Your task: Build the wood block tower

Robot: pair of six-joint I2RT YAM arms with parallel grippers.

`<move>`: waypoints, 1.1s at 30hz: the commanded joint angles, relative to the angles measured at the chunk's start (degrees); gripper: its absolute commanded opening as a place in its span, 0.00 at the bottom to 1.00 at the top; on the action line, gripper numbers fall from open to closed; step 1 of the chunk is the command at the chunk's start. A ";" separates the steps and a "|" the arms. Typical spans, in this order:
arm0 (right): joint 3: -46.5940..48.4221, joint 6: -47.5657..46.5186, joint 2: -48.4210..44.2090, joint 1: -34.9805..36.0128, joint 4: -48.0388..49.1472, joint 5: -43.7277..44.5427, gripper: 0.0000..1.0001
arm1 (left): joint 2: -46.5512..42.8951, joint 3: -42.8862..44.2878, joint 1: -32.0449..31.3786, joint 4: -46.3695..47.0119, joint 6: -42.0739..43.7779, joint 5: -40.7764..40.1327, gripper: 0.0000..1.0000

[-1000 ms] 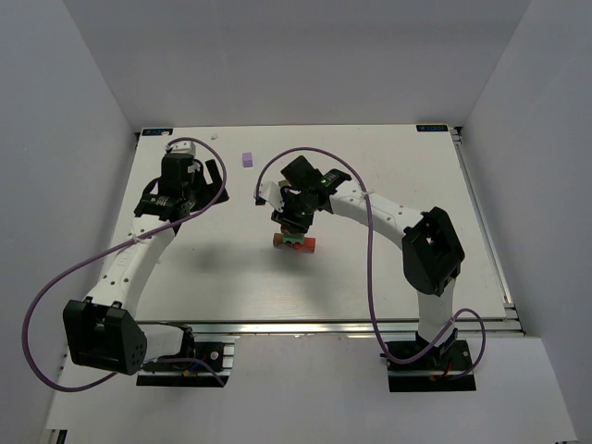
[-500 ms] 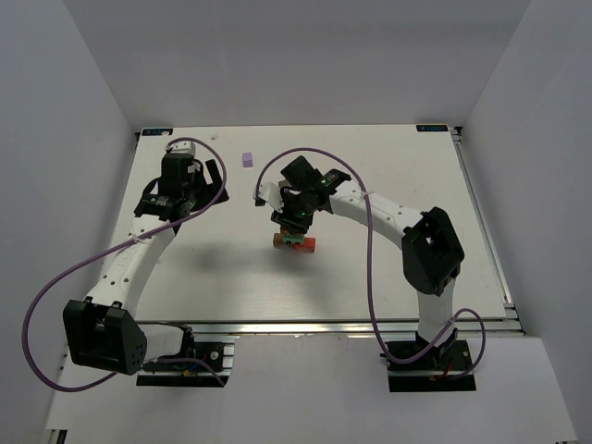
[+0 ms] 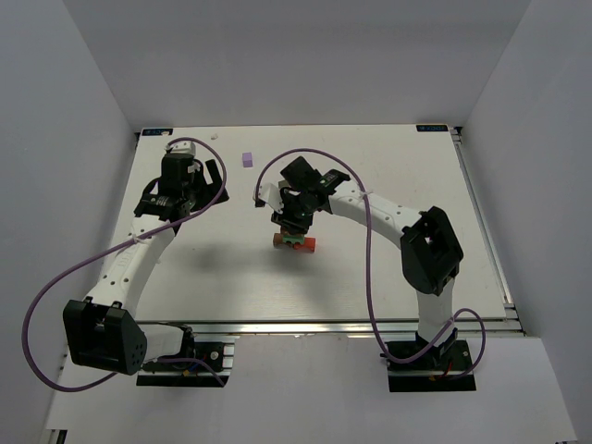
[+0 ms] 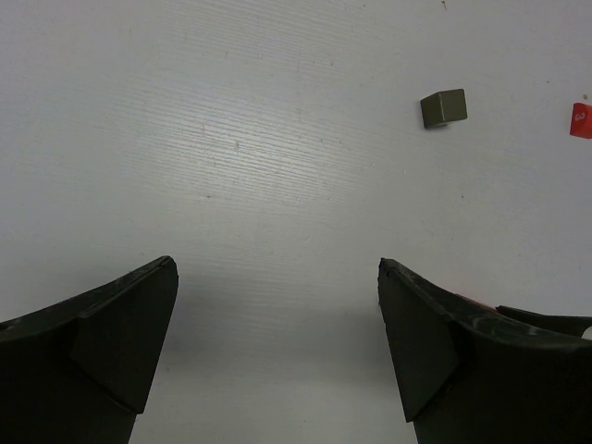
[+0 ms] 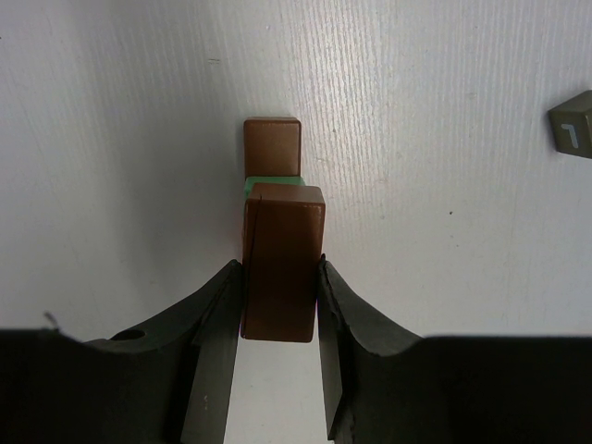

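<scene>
While my left gripper [image 4: 277, 319] hangs over the table [image 4: 277, 139] with jaws spread wide, my right gripper [image 5: 280, 277] clamps a brown bar [image 5: 285, 245] just above the tower [image 5: 273, 146] near mid-table.

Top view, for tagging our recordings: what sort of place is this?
Probably a lab robot cell: left arm and right arm bolted to a white table, blank white walls around it, tiny wood blocks as props.

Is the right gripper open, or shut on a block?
Shut on the brown bar: both fingers of the right gripper press its sides.
</scene>
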 commanded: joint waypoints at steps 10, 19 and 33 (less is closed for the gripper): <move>-0.35 -0.56 0.84 -0.18 -0.02 -0.25 0.28 | -1.34 1.55 -0.11 -0.07 0.51 -0.48 0.98; -0.70 -0.91 0.58 -0.18 -0.46 -0.51 0.29 | -1.34 1.55 -0.02 0.02 0.51 -0.39 0.98; -0.53 -1.26 -0.12 -0.18 -0.81 -1.13 0.30 | -1.17 1.55 -0.11 0.19 0.51 0.13 0.98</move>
